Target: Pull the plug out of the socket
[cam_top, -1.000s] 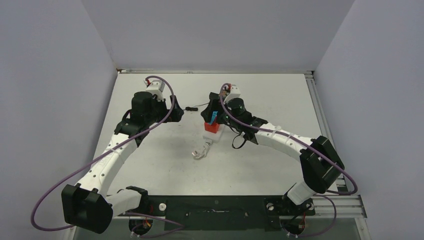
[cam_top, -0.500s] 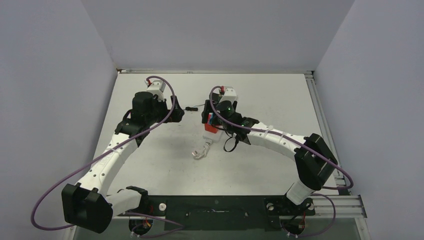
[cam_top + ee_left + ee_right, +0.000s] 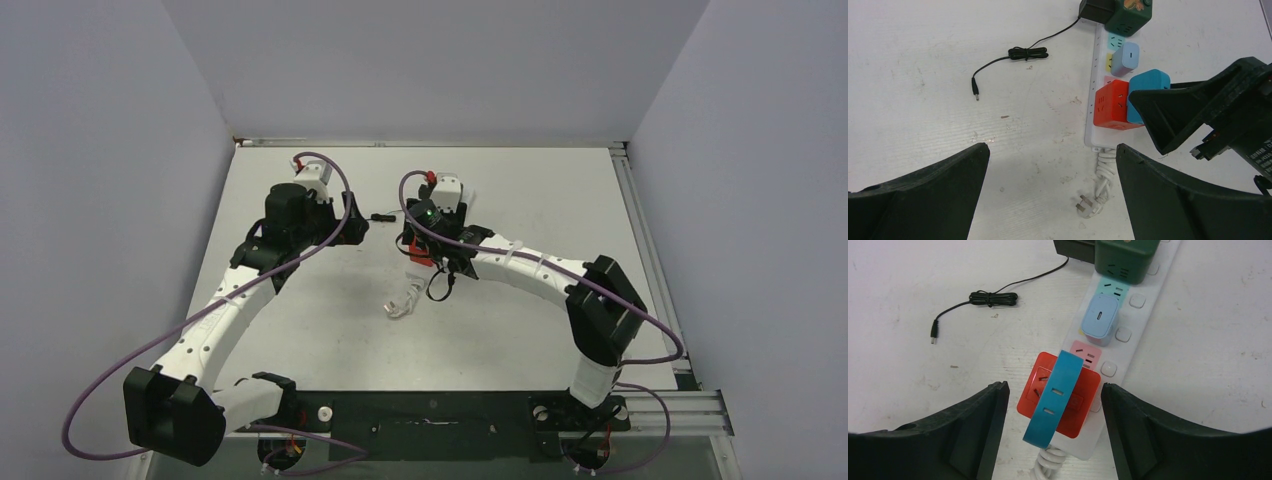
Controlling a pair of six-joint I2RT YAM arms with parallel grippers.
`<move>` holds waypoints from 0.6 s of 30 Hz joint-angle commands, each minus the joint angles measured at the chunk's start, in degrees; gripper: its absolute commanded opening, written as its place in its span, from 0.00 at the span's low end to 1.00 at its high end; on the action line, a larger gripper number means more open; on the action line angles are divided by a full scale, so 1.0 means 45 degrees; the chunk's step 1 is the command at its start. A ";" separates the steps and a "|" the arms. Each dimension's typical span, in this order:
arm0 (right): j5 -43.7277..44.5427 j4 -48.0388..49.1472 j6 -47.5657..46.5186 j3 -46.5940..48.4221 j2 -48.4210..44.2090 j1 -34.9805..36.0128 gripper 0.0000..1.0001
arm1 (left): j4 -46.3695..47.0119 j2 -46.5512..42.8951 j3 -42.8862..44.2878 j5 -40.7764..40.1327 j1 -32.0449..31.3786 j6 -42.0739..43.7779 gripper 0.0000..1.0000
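The white power strip point(image 3: 1143, 305) lies on the table, with pastel outlets along it. At its near end it holds a red cube plug point(image 3: 1083, 395) with a blue plug block point(image 3: 1055, 397) against it. A light blue charger point(image 3: 1100, 317) and a dark green cube plug point(image 3: 1125, 257) sit further along. My right gripper point(image 3: 1054, 388) is open, its jaws on either side of the red and blue plugs, touching neither. In the top view the right gripper point(image 3: 422, 242) hides most of the strip. My left gripper point(image 3: 1051, 148) is open and empty, hovering left of the strip point(image 3: 1096, 55).
A thin black cable point(image 3: 1018, 54) with a barrel tip lies left of the strip, leading to a black adapter point(image 3: 1096, 9) by the green cube. The strip's coiled white cord and plug point(image 3: 1088, 207) lie on the table near its end. Grey walls enclose the table.
My right gripper has swung left and come over the red and blue plugs, now hiding the blue one and part of the red one in the top view. The left arm has not moved.
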 commanded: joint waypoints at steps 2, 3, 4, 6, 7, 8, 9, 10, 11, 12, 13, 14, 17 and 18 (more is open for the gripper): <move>0.0935 -0.1113 0.0583 0.0957 0.0480 0.0050 0.66 | 0.0313 -0.0019 0.0462 -0.0069 -0.0091 0.0123 0.96; 0.0911 -0.1083 0.0580 0.0941 0.0508 0.0055 0.65 | 0.0304 0.0000 0.0460 -0.0069 -0.0091 0.0108 0.96; 0.0835 -0.1028 0.0557 0.0922 0.0546 0.0048 0.62 | 0.0303 0.0019 0.0462 -0.0069 -0.0108 0.0104 0.96; 0.0677 -0.0936 0.0513 0.0937 0.0590 0.0050 0.54 | 0.0303 0.0037 0.0458 -0.0069 -0.0139 0.0116 0.96; 0.0603 -0.0916 0.0498 0.0948 0.0608 0.0057 0.49 | 0.0308 0.0046 0.0460 -0.0078 -0.0148 0.0105 0.96; 0.0542 -0.0912 0.0466 0.0957 0.0595 0.0048 0.43 | 0.0304 0.0037 0.0458 -0.0084 -0.0167 0.0110 0.96; 0.0466 -0.0891 0.0431 0.0949 0.0594 0.0047 0.37 | 0.0313 0.0053 0.0452 -0.0078 -0.0169 0.0104 0.96; 0.0381 -0.0874 0.0375 0.0940 0.0553 0.0054 0.31 | 0.0304 0.0063 0.0452 -0.0077 -0.0184 0.0103 0.96; 0.0285 -0.0914 0.0339 0.0929 0.0522 0.0050 0.25 | 0.0303 0.0074 0.0459 -0.0060 -0.0203 0.0086 0.96; 0.0170 -0.0916 0.0290 0.0896 0.0457 0.0047 0.20 | 0.0320 0.0099 0.0462 -0.0026 -0.0235 0.0074 0.96; 0.0034 -0.0941 0.0238 0.0836 0.0393 0.0054 0.17 | 0.0322 0.0098 0.0463 -0.0002 -0.0270 0.0066 0.96; -0.0115 -0.0946 0.0195 0.0750 0.0262 0.0043 0.13 | 0.0323 0.0122 0.0460 0.0035 -0.0299 0.0038 0.96; -0.0569 -0.0936 -0.0033 0.0333 -0.0191 0.0054 0.05 | 0.0465 0.0186 0.0393 0.0322 -0.0425 -0.0127 0.96; -0.0722 -0.0943 -0.0113 0.0082 -0.0391 0.0053 0.05 | 0.0507 0.0238 0.0371 0.0432 -0.0482 -0.0189 0.96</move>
